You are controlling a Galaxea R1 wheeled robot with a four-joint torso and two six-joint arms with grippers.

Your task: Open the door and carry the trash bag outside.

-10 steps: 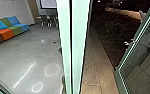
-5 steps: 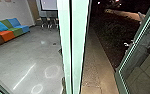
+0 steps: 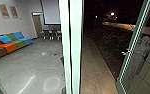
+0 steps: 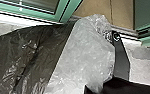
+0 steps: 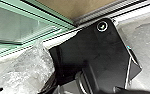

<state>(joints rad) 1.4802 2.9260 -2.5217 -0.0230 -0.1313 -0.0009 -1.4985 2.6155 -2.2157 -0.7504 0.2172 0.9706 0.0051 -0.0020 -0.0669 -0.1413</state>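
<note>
In the left wrist view the trash bag [image 4: 26,57] is large and dark, with a clear crumpled plastic part [image 4: 83,52] against the robot's dark plate. Clear plastic [image 5: 28,70] also shows beside the dark plate in the right wrist view. How either gripper stands cannot be made out. In the head view a green-framed glass door [image 3: 131,53] stands open at the right, and a pale green frame post [image 3: 76,47] rises in the middle.
A paved walkway [image 3: 94,67] runs outside, beside a dark planted bed [image 3: 108,42]. A grey figure appears behind the door glass. Indoors at the left is a colourful sofa [image 3: 9,45]; chairs [image 3: 51,35] stand farther back.
The head camera's picture has shifted, now taking in more of the far wall and the dark distance. The door stays open.
</note>
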